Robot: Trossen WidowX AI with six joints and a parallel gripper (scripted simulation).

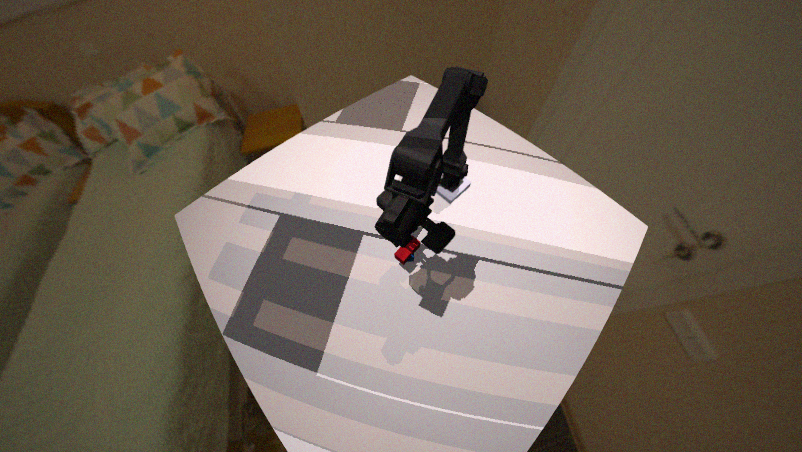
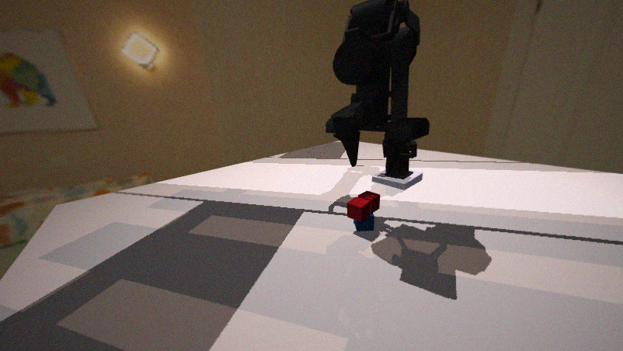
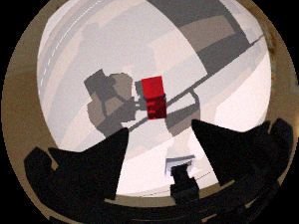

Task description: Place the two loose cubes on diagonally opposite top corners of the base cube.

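Red cubes, two in number, sit side by side on top of the blue base cube (image 2: 363, 223). In the exterior view the nearer red cube (image 2: 358, 208) overhangs the base toward the camera and to the left; the farther red cube (image 2: 370, 199) lies just behind it and to the right. Whether a gap separates the two red cubes cannot be told at this resolution. Both appear level. In the top view the pair reads as a single red patch, with a sliver of blue showing at its lower right edge. In the wrist view the red cubes appear one above the other near the centre of the field, framed between the two dark fingertips.

Gripper (image 2: 370, 163): raised well above the stack, jaws spread wide and holding nothing. One pointed finger (image 2: 351, 147) is plainly visible in the exterior view; the other is lost against the dark arm behind it.

Arm (image 1: 426, 151): black, folded over, rising from a pale square mounting plate (image 2: 397, 178) behind the cubes.

Table top (image 2: 523, 192): pale, crossed by grey bands and darker rectangular patches; the arm's shadow (image 2: 429, 257) falls on it just right of the stack.

Surroundings: a patterned pillow (image 1: 148, 106), a wall lamp (image 2: 140, 50) and a colourful picture (image 2: 26, 82).
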